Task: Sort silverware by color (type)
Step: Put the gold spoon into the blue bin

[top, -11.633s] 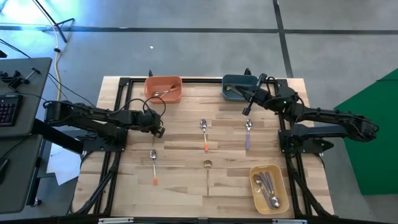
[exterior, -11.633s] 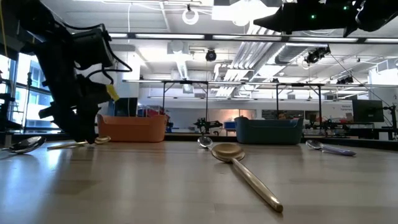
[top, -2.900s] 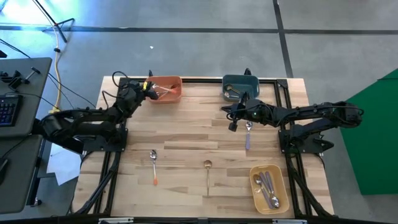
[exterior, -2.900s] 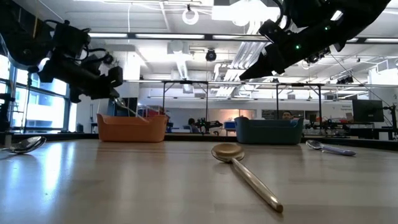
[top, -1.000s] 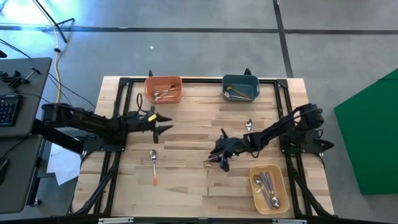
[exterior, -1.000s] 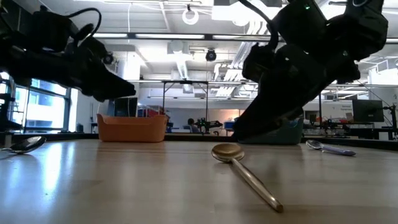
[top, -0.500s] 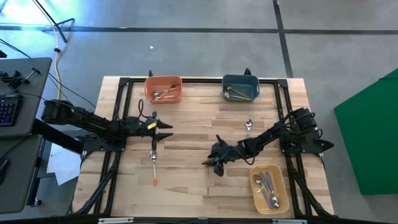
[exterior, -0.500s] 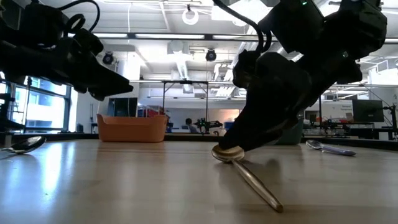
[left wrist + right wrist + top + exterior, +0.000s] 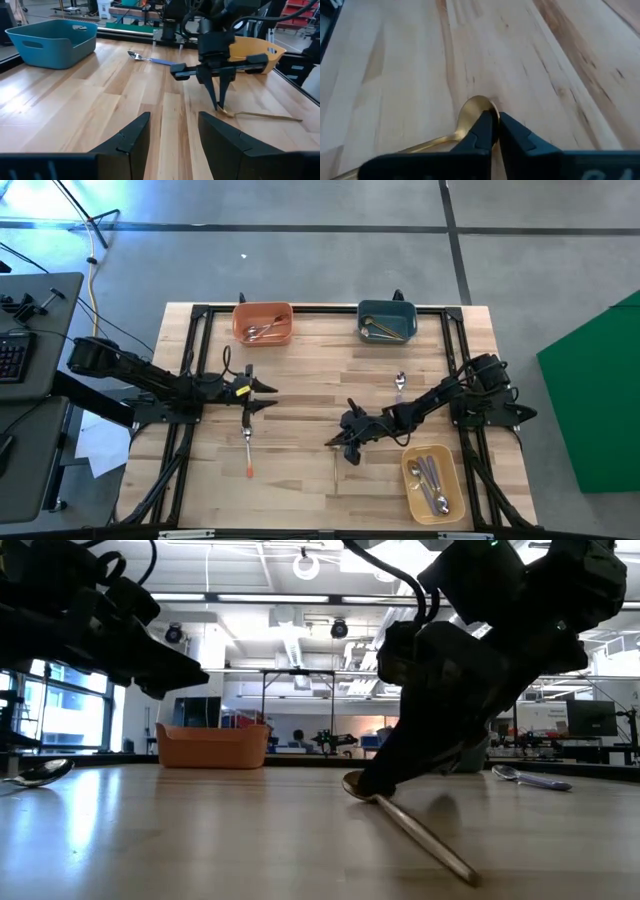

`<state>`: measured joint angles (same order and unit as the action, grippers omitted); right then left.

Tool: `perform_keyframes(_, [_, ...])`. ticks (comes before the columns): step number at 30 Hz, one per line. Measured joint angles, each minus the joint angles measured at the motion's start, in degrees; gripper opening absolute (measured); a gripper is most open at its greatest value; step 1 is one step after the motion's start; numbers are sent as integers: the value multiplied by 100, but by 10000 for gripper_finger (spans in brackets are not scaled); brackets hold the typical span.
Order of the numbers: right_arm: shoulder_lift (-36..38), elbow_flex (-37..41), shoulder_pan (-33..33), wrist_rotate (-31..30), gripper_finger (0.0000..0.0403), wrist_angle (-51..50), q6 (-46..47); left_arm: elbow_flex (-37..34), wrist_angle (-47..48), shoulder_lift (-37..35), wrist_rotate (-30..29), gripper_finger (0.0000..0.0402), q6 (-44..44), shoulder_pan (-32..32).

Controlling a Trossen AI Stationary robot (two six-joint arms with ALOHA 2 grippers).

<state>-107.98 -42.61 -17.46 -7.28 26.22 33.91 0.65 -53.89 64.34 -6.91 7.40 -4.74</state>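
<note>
The right gripper (image 9: 493,131) is pinching the gold spoon (image 9: 470,117) at its bowl; thin, stiff, slippery. The left gripper (image 9: 172,135) is hanging open.

You have a grey floor (image 9: 300,260) around the table, a green panel (image 9: 595,405) at right, and a bright workshop with ceiling lights (image 9: 310,565), perhaps windows (image 9: 40,705) at left.
</note>
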Motion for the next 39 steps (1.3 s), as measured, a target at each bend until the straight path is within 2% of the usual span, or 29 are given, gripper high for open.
perform_keyframes(6, [87,9,79,53,6,77,-134,-1,2,0,-137,143,0,-96])
perform_keyframes(12, [860,-7,421,-7,2,-343,-613,1,4,0,-208,134,0,-150])
perform_keyframes(16, [1766,-7,875,-492,0,-922,-1015,1,0,0,-377,131,-2,-150])
perform_keyframes(21, [3078,163,1694,-1748,0,-1517,-1162,2,1,0,-601,131,-5,-149])
perform_keyframes(26, [4289,975,2685,-3063,0,-1553,-526,4,2,0,-620,131,-4,-148])
perform_keyframes(30, [4879,1825,3446,-3875,0,-1123,337,4,0,0,-629,131,-107,-148])
perform_keyframes(34, [5055,2257,4050,-4103,0,-475,836,4,0,0,-639,131,-205,-148])
perform_keyframes(39, [4802,2288,4482,-4169,0,-850,1679,4,0,0,-639,131,-212,-148])
